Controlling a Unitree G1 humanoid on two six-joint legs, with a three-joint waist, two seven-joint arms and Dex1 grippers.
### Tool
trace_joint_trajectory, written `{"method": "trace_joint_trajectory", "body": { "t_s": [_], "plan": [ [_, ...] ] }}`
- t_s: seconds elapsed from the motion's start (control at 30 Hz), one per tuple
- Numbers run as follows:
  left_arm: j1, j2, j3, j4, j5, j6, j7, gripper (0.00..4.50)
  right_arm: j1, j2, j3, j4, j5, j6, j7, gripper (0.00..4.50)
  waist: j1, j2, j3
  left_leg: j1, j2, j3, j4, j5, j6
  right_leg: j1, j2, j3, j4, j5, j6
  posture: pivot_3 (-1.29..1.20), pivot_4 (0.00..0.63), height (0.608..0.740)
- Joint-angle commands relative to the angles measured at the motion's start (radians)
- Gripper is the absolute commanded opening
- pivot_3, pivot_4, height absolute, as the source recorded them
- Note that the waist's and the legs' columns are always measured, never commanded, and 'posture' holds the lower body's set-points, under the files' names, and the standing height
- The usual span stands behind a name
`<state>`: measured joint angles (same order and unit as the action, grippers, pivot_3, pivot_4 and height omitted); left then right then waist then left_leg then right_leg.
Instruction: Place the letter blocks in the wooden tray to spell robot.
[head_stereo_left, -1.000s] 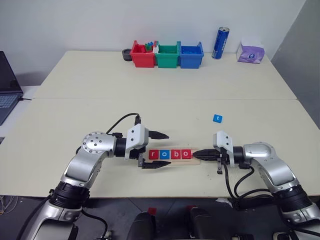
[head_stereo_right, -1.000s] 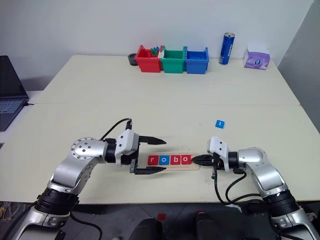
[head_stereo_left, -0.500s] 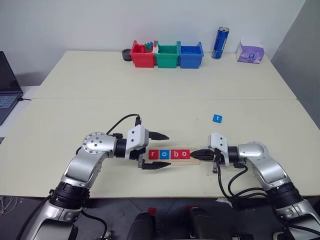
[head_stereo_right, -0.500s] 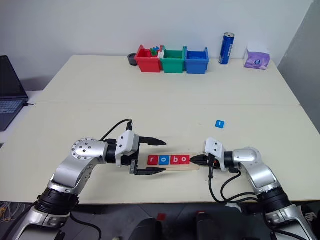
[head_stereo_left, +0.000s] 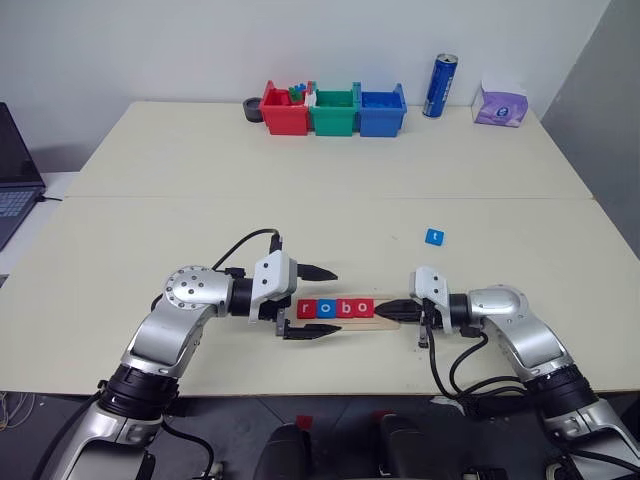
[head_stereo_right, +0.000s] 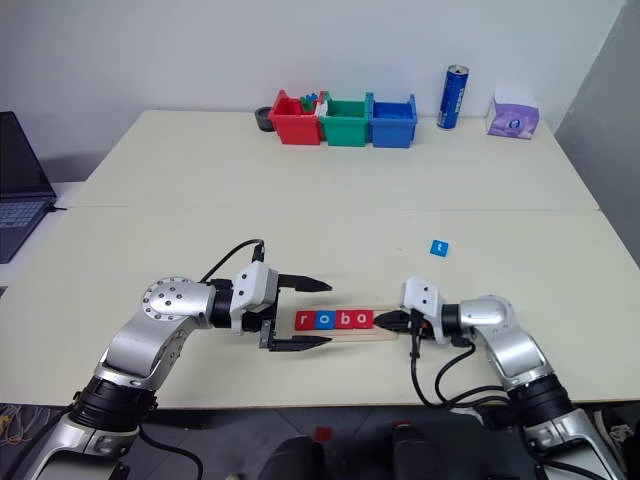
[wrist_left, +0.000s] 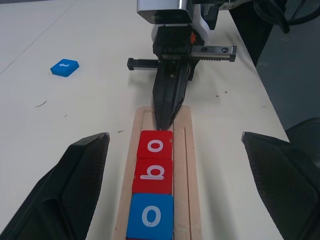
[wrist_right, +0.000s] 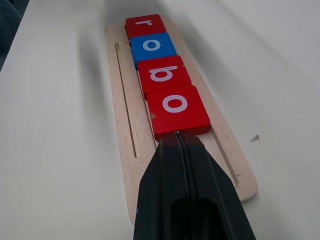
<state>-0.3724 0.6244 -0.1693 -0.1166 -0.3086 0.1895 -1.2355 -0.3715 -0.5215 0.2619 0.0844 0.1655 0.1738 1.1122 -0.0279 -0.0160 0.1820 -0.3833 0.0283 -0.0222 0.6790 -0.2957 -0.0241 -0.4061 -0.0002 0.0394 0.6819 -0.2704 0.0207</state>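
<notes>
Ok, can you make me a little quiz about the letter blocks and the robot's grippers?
1. True or false: the wooden tray holds four letter blocks.
2. Where is the blue t block?
A. in the tray
B. loose on the table
C. in the green bin
3. Fill in: the right gripper is shut, and its tip is at the red ___ block.

Key
1. True: r, o, b, o sit in a row.
2. B: it lies on the table, beyond the tray's right end.
3. o, the last block in the row. The left gripper is open at the tray's other end.
</notes>
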Motion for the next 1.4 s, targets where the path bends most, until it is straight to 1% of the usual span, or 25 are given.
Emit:
{"method": "trace_joint_trajectory", "body": {
  "t_s": [0.03, 0.3, 0.47, 0.5, 0.57, 0.7, 0.87, 0.9, 0.93, 1.1, 1.13, 1.2, 1.3, 1.4],
  "plan": [
    [-0.003, 0.010, 0.004, -0.042, -0.013, -0.003, -0.004, 4.50, -0.010, 0.014, 0.016, -0.021, -0.010, -0.013, -0.004, 0.02, -0.001, 0.000, 0.000, 0.000, 0.000, 0.000, 0.000, 0.000, 0.000, 0.000, 0.000, 0.000, 0.000, 0.000, 0.000, 0.00, 0.150, 0.740],
    [0.003, 0.014, 0.006, -0.049, -0.014, 0.000, -0.001, 4.50, -0.020, 0.023, 0.009, -0.014, -0.018, -0.015, 0.002, 0.02, -0.002, 0.000, 0.000, 0.000, 0.000, 0.000, 0.000, 0.000, 0.000, 0.000, 0.000, 0.000, 0.000, 0.000, 0.000, 0.00, 0.150, 0.740],
    [0.005, 0.013, 0.004, -0.054, -0.016, 0.000, 0.000, 4.50, -0.003, -0.030, -0.034, -0.064, 0.026, 0.022, 0.041, 0.02, -0.001, 0.000, 0.000, 0.000, 0.000, 0.000, 0.000, 0.000, 0.000, 0.000, 0.000, 0.000, 0.000, 0.000, 0.000, 0.00, 0.150, 0.740],
    [0.005, 0.012, 0.003, -0.054, -0.015, -0.001, 0.000, 4.50, 0.004, -0.046, -0.047, -0.083, 0.043, 0.039, 0.052, 0.18, 0.000, 0.000, 0.000, 0.000, 0.000, 0.000, 0.000, 0.000, 0.000, 0.000, 0.000, 0.000, 0.000, 0.000, 0.000, 0.00, 0.150, 0.740],
    [0.003, 0.009, 0.001, -0.053, -0.015, -0.002, 0.000, 4.50, 0.015, -0.082, -0.076, -0.134, 0.091, 0.093, 0.075, 0.60, 0.001, 0.000, 0.000, 0.000, 0.000, 0.000, 0.000, 0.000, 0.000, 0.000, 0.000, 0.000, 0.000, 0.000, 0.000, 0.00, 0.150, 0.740],
    [-0.001, 0.004, -0.002, -0.048, -0.015, -0.005, -0.002, 4.50, 0.031, -0.144, -0.162, -0.252, 0.210, 0.243, 0.071, 1.95, 0.001, 0.000, 0.000, 0.000, 0.000, 0.000, 0.000, 0.000, 0.000, 0.000, -0.001, 0.000, 0.000, 0.000, 0.000, 0.00, 0.150, 0.740],
    [-0.012, -0.007, -0.003, -0.041, -0.015, -0.005, 0.003, 4.50, 0.045, -0.167, -0.277, -0.330, 0.298, 0.372, -0.019, 3.85, 0.001, 0.000, 0.000, 0.000, 0.000, 0.000, 0.000, 0.000, 0.000, 0.000, 0.000, 0.000, 0.000, 0.000, 0.000, 0.00, 0.150, 0.740],
    [-0.017, -0.013, -0.004, -0.040, -0.016, -0.002, 0.007, 4.50, 0.047, -0.159, -0.293, -0.326, 0.295, 0.374, -0.050, 4.21, 0.001, 0.000, 0.000, 0.000, 0.000, 0.000, 0.000, 0.000, 0.000, 0.000, 0.000, 0.000, 0.000, 0.000, 0.000, 0.00, 0.150, 0.740],
    [-0.022, -0.023, -0.006, -0.039, -0.016, 0.002, 0.014, 4.50, 0.045, -0.140, -0.306, -0.308, 0.266, 0.352, -0.106, 4.47, 0.001, 0.000, 0.000, 0.000, 0.000, 0.000, 0.000, 0.000, 0.000, 0.000, 0.000, 0.000, 0.000, 0.000, 0.000, 0.00, 0.150, 0.740],
    [-0.068, -0.096, -0.012, -0.032, -0.009, 0.045, 0.082, 4.50, -0.005, -0.054, -0.322, -0.171, 0.091, 0.275, -0.400, 4.47, 0.000, 0.000, 0.000, 0.000, -0.001, 0.000, 0.000, 0.000, 0.000, 0.000, 0.000, 0.001, 0.000, 0.000, 0.000, 0.00, 0.150, 0.740],
    [-0.082, -0.113, -0.017, -0.023, 0.007, 0.045, 0.105, 4.50, -0.026, -0.027, -0.333, -0.132, 0.064, 0.279, -0.477, 4.47, 0.000, 0.000, 0.000, 0.000, -0.001, 0.000, 0.000, 0.000, 0.000, 0.000, 0.000, 0.001, 0.000, 0.000, 0.000, 0.00, 0.150, 0.740],
    [-0.109, -0.145, -0.024, -0.004, 0.034, 0.045, 0.153, 4.50, -0.058, 0.011, -0.344, -0.063, 0.021, 0.270, -0.584, 4.47, 0.000, 0.000, 0.000, 0.000, -0.001, 0.001, 0.000, 0.000, 0.000, 0.000, 0.000, 0.001, 0.000, 0.000, 0.000, 0.00, 0.150, 0.740],
    [-0.146, -0.189, -0.028, 0.031, 0.070, 0.047, 0.225, 4.50, -0.099, 0.052, -0.350, 0.041, -0.037, 0.236, -0.701, 4.47, 0.000, 0.000, 0.000, -0.001, -0.001, 0.000, 0.000, 0.000, 0.000, 0.000, 0.000, 0.002, 0.000, 0.000, 0.000, 0.00, 0.150, 0.740],
    [-0.177, -0.221, -0.028, 0.071, 0.109, 0.037, 0.287, 4.50, -0.132, 0.089, -0.351, 0.124, -0.055, 0.221, -0.760, 4.47, 0.000, 0.000, 0.000, -0.001, -0.001, 0.001, 0.000, 0.000, 0.000, 0.000, 0.000, 0.003, 0.000, 0.000, 0.000, 0.00, 0.150, 0.740]
  ]
}}
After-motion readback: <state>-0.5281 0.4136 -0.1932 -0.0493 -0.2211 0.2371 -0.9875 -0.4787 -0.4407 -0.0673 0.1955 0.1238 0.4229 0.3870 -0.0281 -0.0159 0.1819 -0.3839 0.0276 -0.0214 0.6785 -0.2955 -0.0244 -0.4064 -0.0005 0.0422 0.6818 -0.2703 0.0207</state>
